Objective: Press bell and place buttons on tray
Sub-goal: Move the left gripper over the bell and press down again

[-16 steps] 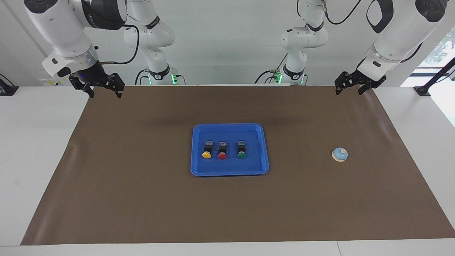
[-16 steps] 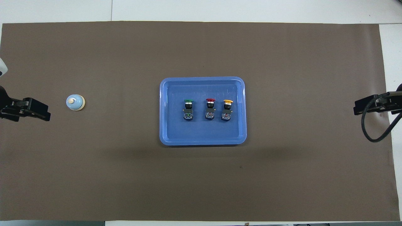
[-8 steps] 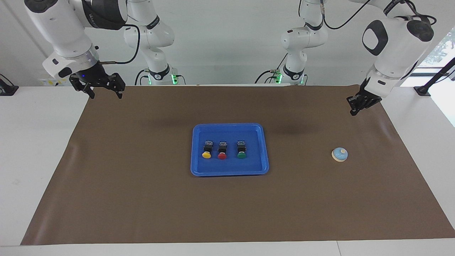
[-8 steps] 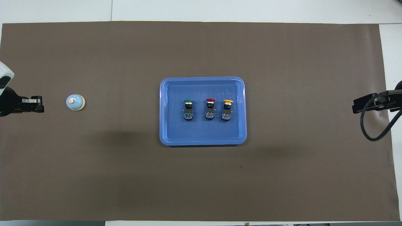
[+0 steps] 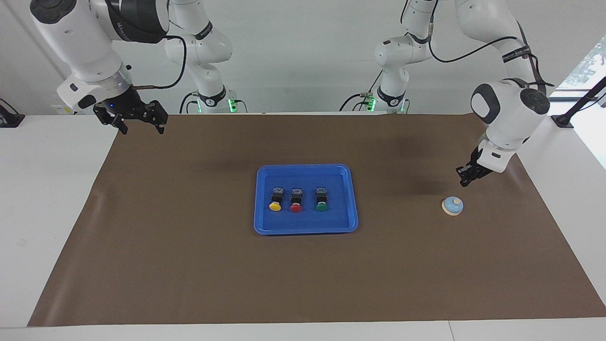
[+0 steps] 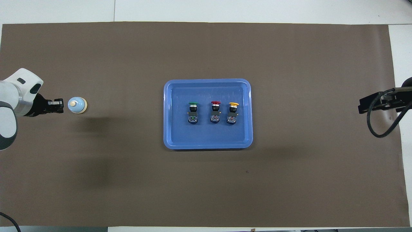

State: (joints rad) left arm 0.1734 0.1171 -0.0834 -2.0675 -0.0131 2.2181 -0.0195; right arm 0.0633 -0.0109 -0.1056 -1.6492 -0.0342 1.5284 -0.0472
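Note:
The bell (image 5: 452,205) stands on the brown mat toward the left arm's end; it also shows in the overhead view (image 6: 77,105). My left gripper (image 5: 464,181) is shut and empty, pointing down over the mat just beside the bell, clear of it; it also shows in the overhead view (image 6: 59,105). The blue tray (image 5: 307,228) lies mid-table, also seen from overhead (image 6: 207,145). In it lie the yellow button (image 5: 275,206), the red button (image 5: 296,208) and the green button (image 5: 322,207) in a row. My right gripper (image 5: 142,126) is open and empty, waiting.
The brown mat (image 5: 189,265) covers most of the white table. The right arm's cable (image 6: 376,125) hangs over the mat's edge at that arm's end.
The left arm has swung down from the mat's corner near the robots to just beside the bell, and its gripper has gone from open to shut. The right arm has barely moved.

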